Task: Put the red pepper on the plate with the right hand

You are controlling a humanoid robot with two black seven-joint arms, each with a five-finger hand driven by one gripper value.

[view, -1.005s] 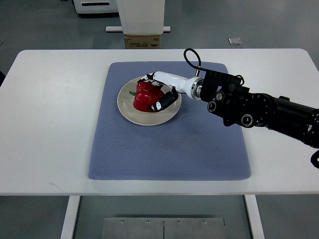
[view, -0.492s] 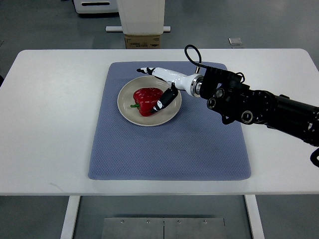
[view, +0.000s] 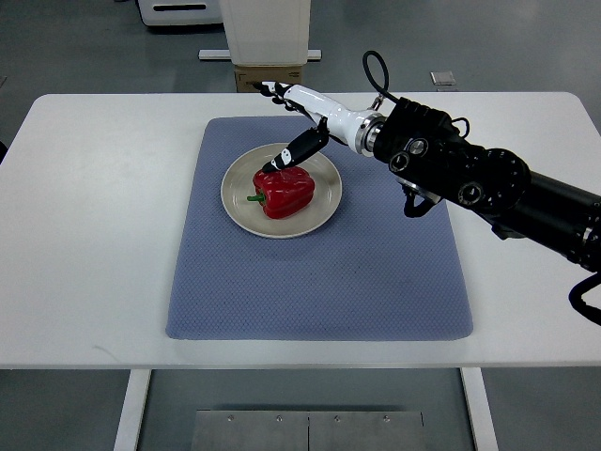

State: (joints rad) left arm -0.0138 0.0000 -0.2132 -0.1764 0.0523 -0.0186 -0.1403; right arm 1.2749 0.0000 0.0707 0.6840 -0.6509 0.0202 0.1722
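White table (view: 84,263) fills most of the view, its near edge at the bottom, metal base plate (view: 307,430) on the floor below it. Blue-grey mat (view: 319,282) lies flat in the middle of the table, near half of it bare. On the far-left part of the mat sits a round beige plate (view: 236,207). Red pepper (view: 284,192) rests on the plate, roughly centred, green stem (view: 254,198) pointing left. Nothing grips it.

Right arm (view: 488,183), black with round joint caps, comes in from the right edge and runs up-left over the mat's far right corner. White wrist section leads to the right hand (view: 299,117), which sits over the far rim of the plate and the far edge of the mat. Fingers spread apart, holding nothing: thumb (view: 293,152) with black tip reaches down-left, its tip at or just over the pepper's top edge, contact unclear; the other fingers (view: 273,90) point away up-left past the mat's far edge. A black cable loops above the wrist.

Beyond the table, on grey floor: cardboard box (view: 269,76) with a white bin (view: 267,28) on it, small grey square object (view: 442,79) to the right.
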